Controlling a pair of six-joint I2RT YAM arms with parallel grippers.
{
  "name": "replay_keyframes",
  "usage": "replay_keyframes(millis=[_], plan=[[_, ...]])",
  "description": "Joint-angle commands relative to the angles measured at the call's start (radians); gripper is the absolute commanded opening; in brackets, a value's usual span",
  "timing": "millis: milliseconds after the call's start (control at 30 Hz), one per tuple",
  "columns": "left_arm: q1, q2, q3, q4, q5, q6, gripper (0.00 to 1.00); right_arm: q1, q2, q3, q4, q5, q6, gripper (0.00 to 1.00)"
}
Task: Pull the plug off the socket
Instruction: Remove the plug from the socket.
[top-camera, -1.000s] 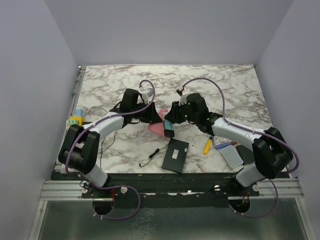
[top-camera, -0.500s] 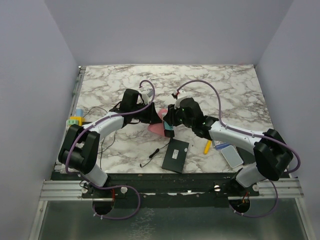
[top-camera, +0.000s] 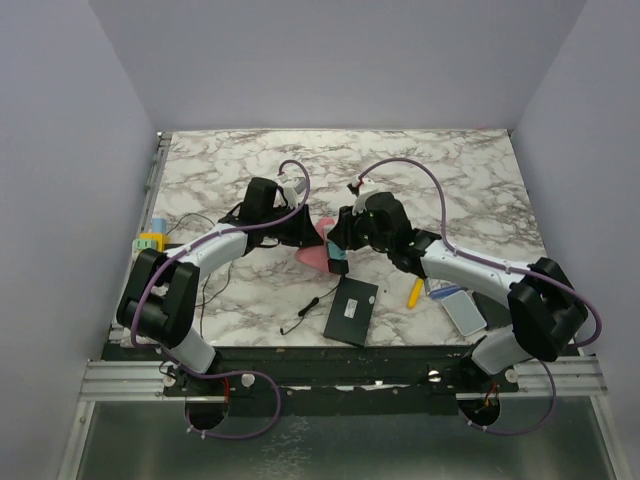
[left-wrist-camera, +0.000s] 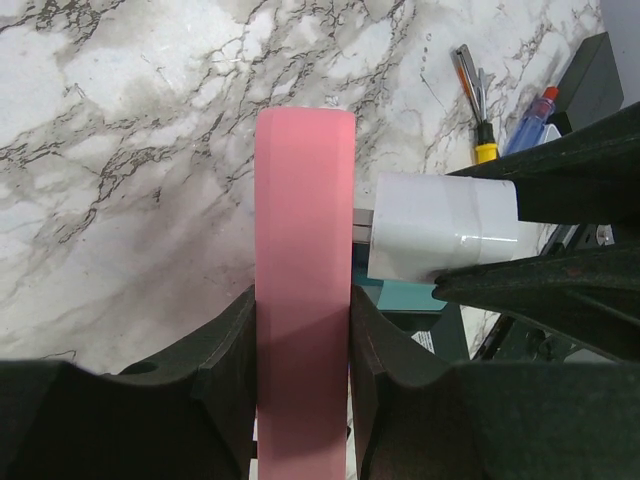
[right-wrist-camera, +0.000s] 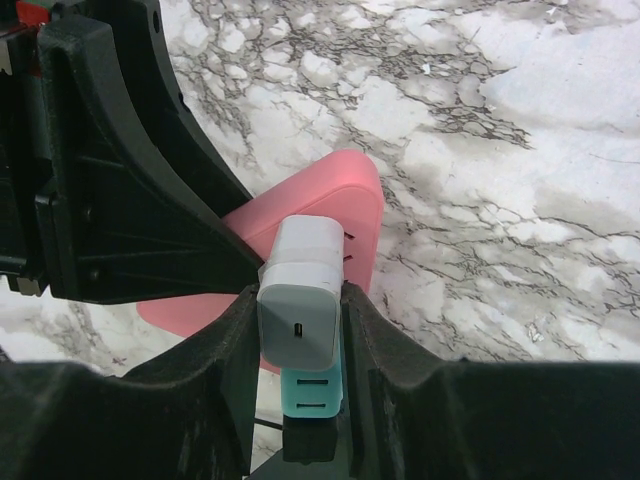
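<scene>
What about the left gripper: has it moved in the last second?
No. Against the black box in the top view, the left gripper sits where it did, still clamped on the pink socket.

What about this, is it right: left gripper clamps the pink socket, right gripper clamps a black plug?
No: the plug is white, not black, as the right wrist view shows. The left gripper clamps the pink socket; the right gripper clamps the white plug.

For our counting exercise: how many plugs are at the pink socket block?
2 for sure: a white plug in the right gripper, and a teal plug just below it. A black piece beneath may be a third.
</scene>
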Motion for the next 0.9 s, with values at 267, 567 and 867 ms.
replay_keyframes(millis=[267,567,867], plan=[[0.007,0.016,0.013,-0.014,-0.068,0.046,0.00,-0.116,0.010,0.016,0.120,-0.437,0.029,0.00],[0.006,0.025,0.016,-0.014,-0.069,0.043,0.00,-0.116,0.007,0.007,0.093,-0.385,0.002,0.00],[0.007,0.018,0.017,-0.018,-0.100,0.046,0.00,-0.116,-0.082,-0.025,0.084,-0.244,0.004,0.00]])
